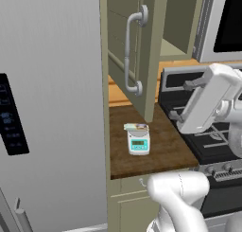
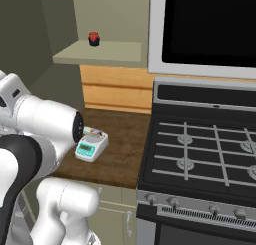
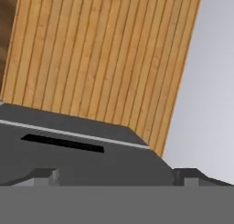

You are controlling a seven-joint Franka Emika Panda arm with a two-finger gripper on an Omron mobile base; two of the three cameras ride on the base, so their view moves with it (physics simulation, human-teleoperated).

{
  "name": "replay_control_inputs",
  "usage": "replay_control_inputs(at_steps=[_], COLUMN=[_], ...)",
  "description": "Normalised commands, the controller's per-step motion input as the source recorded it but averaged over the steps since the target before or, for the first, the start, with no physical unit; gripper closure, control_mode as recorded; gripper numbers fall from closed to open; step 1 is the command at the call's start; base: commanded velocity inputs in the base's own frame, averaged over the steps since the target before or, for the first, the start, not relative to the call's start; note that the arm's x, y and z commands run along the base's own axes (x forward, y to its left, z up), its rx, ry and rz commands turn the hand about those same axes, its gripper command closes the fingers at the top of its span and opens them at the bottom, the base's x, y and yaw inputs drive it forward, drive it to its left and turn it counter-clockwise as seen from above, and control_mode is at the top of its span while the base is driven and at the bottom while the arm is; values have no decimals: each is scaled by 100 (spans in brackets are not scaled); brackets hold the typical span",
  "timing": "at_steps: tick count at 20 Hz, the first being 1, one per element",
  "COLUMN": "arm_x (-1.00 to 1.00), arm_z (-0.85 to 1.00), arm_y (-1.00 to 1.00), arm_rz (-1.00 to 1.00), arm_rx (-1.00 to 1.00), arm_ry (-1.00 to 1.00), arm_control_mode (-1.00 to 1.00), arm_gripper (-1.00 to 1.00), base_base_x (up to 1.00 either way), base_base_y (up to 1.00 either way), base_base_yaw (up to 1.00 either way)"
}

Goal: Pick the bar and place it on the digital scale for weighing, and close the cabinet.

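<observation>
The bar [image 1: 136, 127] lies flat on the round plate of the digital scale [image 1: 138, 140], touching it, with its long side across the far part of the scale. The scale stands on the dark wooden counter [image 1: 165, 146], between the grey refrigerator [image 1: 52, 108] on the left and the black stove [image 2: 200, 154] on the right. In my judgement the first part of the task is done, because the packet rests on the weighing plate and nothing holds it.

The cabinet [image 1: 151, 51] is open: its door swings out toward the near side, above the counter, and the long curved handle [image 1: 130, 53] faces left, toward the refrigerator. Inside, on the shelf, a small red thing [image 2: 93, 38] stands; I cannot tell what it is. The door must be pushed back to finish the task.

The gripper [image 3: 114, 175] is seen in the hand view, where two small dark finger tips [image 3: 43, 176] stand well apart at the bottom, with nothing between them, so the tool is spread wide and empty. This view looks at the pale wooden wall boards [image 3: 100, 58] and the back edge of the stove, not at the door. I think the arm is lifted over the stove, to the right of the door, and must come to the door's outer face.

The teal display on the scale's front is too small to read, and I see no brand or writing on the bar.
</observation>
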Motion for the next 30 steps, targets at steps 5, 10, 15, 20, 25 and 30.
replay_control_inputs(at_steps=[5,10,15,20,25,30], arm_x=[-44,-75,-22,25,27,0], arm_z=[-100,-98,-76,-59,-55,-54], arm_y=[72,99,85,38,14,51], arm_rz=[-19,-33,-34,-28,-19,-13], arm_rx=[11,21,18,18,22,19], arm_ry=[-11,-15,-1,15,13,-3], arm_control_mode=[-100,-100,-100,-100,-100,-100], arm_gripper=[-100,-100,-100,-100,-100,-100], base_base_x=[0,0,0,0,0,0], base_base_y=[0,0,0,0,0,0], base_base_yaw=[0,0,0,0,0,0])
